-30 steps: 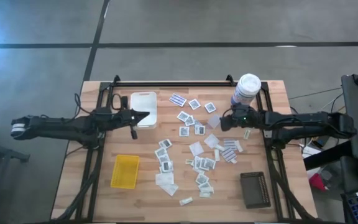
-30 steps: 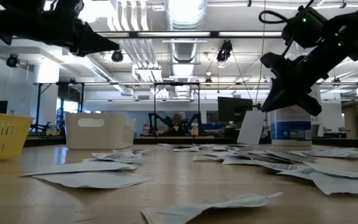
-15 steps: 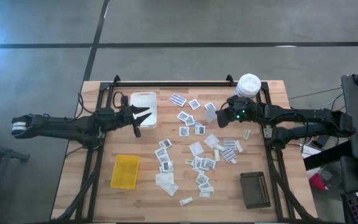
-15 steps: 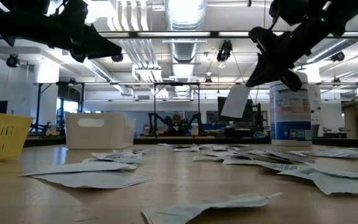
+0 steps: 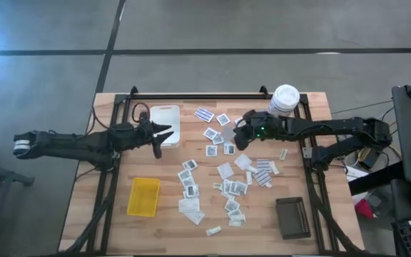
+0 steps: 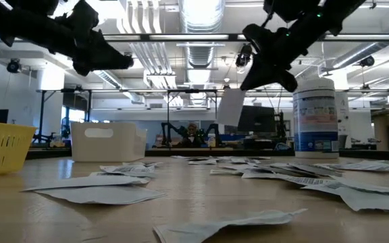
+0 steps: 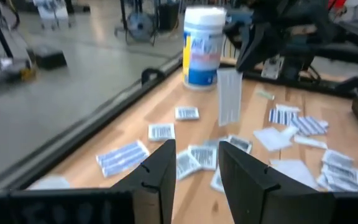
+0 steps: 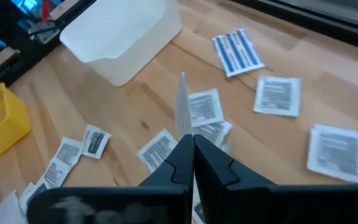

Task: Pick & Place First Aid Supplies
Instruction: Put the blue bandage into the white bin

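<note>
The first aid supplies are small flat packets scattered over the middle of the wooden table. My right gripper is shut on one white packet, which hangs above the far middle of the table; it also shows in the left wrist view. My left gripper hovers open by the right side of the white tray, with nothing between its fingers. My right gripper pinches the white packet by one edge between its two fingertips. The fingers slant down toward the table's left. The packet hangs upright below the fingertips, its lower edge well clear of the table.
A tall white canister with a blue label stands at the far right. A yellow tray lies near left and a black tray near right. Blue-striped strips lie beside the white tray.
My left gripper has opened by the white tray while staying about where it was. My right gripper, still shut on the white packet, has risen and gone toward the table's left, away from the canister; the packet hangs clear throughout.
</note>
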`<state>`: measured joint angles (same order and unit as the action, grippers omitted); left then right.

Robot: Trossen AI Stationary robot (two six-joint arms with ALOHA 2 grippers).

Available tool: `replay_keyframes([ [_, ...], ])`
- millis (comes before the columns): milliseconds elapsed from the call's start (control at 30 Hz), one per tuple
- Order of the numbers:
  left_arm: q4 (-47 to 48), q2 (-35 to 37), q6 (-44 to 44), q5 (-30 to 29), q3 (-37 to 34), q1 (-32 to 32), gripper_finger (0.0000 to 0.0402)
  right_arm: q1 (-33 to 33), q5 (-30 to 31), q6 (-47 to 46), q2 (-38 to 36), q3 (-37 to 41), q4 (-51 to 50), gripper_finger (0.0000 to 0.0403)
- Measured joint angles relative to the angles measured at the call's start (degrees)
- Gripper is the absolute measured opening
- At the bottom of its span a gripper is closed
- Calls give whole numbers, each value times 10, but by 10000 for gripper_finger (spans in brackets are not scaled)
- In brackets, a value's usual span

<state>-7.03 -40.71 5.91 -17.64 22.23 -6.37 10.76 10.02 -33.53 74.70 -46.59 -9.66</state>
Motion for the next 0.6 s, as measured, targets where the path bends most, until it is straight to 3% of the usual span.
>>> replay_keyframes([
  [600,93,16,67,9,1,0,117,-4,-59,143,174,-201,0,8],
])
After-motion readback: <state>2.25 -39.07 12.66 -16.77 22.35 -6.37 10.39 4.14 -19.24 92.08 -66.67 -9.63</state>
